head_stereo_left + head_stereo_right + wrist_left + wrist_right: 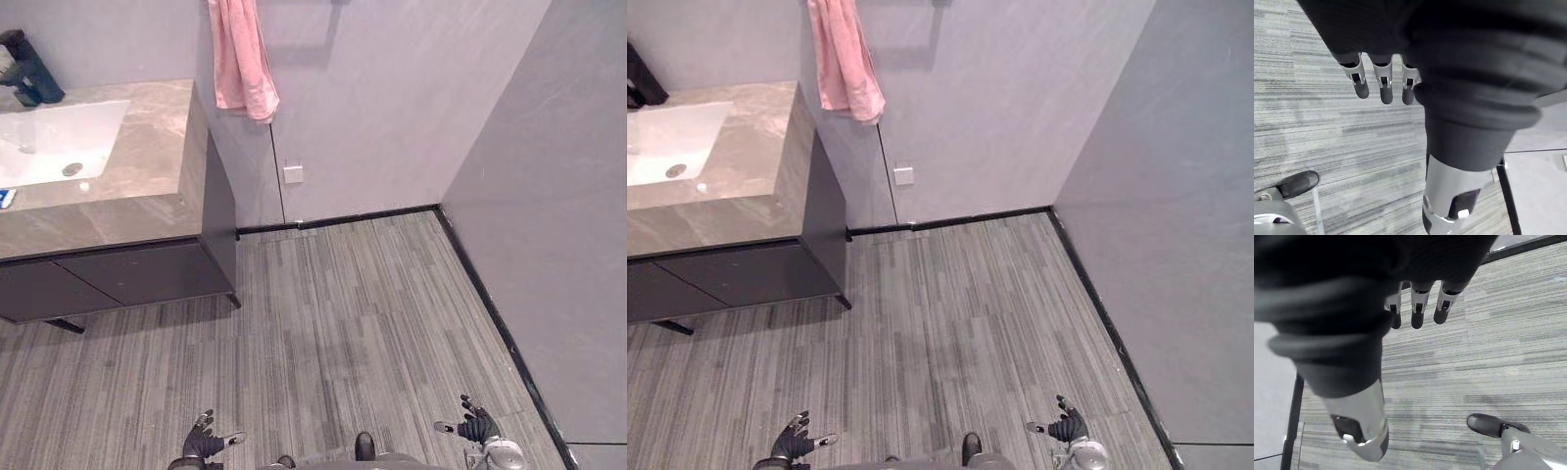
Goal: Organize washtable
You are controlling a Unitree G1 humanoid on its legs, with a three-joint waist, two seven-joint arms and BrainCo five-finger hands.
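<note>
The washtable (147, 201) is a marble-topped counter on a dark cabinet at the far left, with a white sink (59, 142) set into it. A dark object (29, 69) stands at its back corner and a small blue item (6, 198) lies near its front edge. A pink towel (240, 59) hangs on the wall right of the counter. My left hand (206, 441) hangs low over the floor, fingers relaxed and holding nothing. My right hand (475, 426) hangs likewise at the lower right, open and holding nothing. Both are far from the counter.
Grey striped plank floor (343, 313) spreads between me and the counter. A grey wall with a white socket plate (293, 174) closes the back, and a second grey wall (549, 245) runs along the right with a dark skirting.
</note>
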